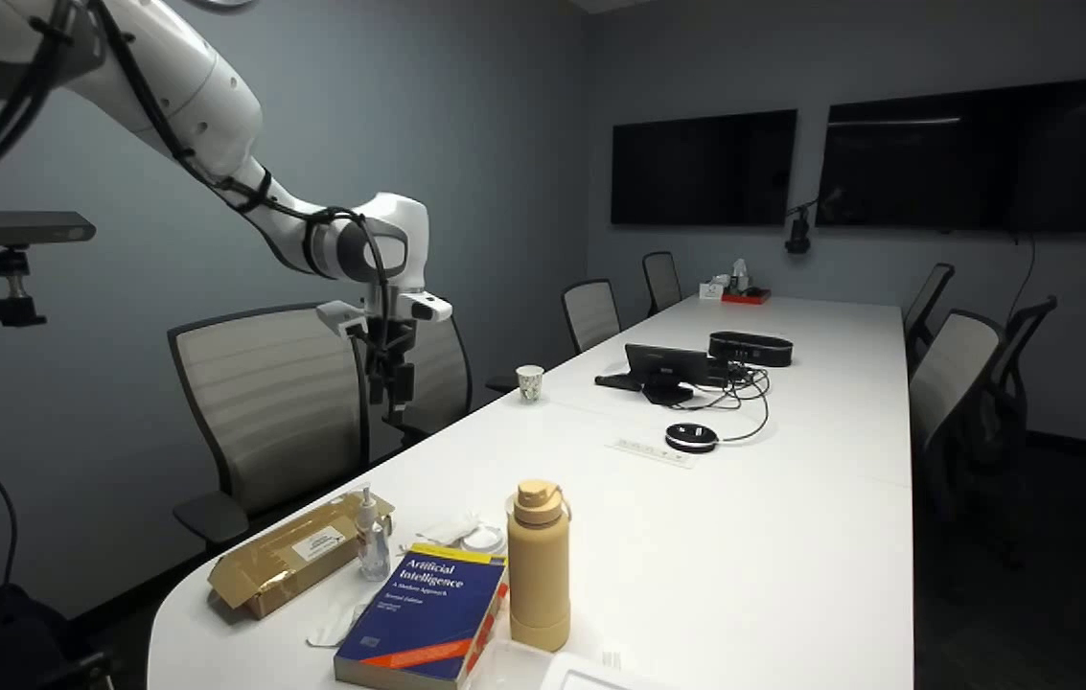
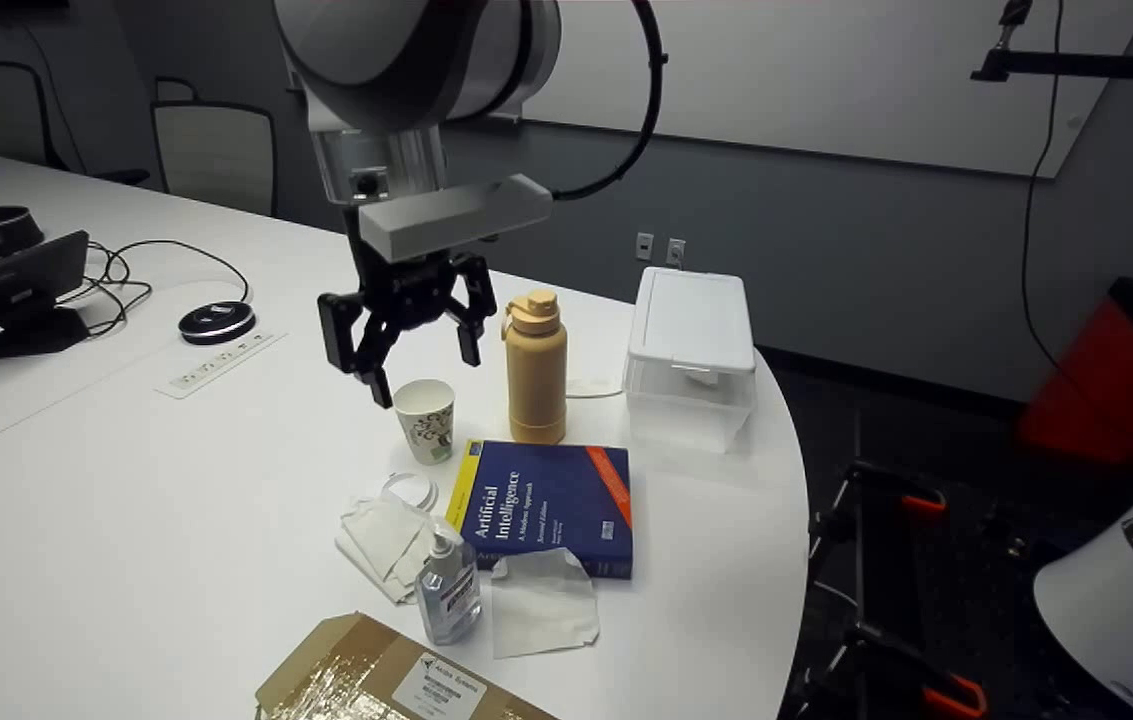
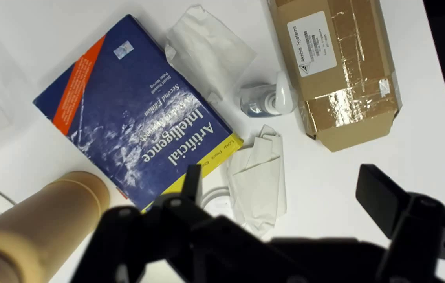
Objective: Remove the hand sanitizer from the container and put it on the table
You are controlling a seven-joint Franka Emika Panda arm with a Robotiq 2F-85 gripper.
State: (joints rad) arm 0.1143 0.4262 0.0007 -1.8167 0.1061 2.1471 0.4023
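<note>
Hovering with hand (image 2: 428, 378) spread above the worktop (image 2: 226, 560), well apart from hand sanitizer (image 2: 449, 595) upright between book (image 2: 546, 505) and container (image 3: 348, 74)

Deep blue, tan and clear on a white table (image 1: 792, 575)

The hand sanitizer (image 2: 449, 595) is see-through with a white pump (image 3: 284, 94); the container (image 3: 352, 74) is cardboard-brown, its label (image 3: 312, 44) white printed in black. The book (image 3: 136, 114) is deep blue with a yellow band, an orange-red stripe and a white title. The tall bottle (image 2: 537, 380) is tan, a paper cup (image 2: 426, 415) white with a dark leafy swirl and some green, the napkins (image 3: 259, 177) off-white. The gripper (image 2: 425, 368) is black, the wall (image 1: 466, 144) blue-grey.
</note>
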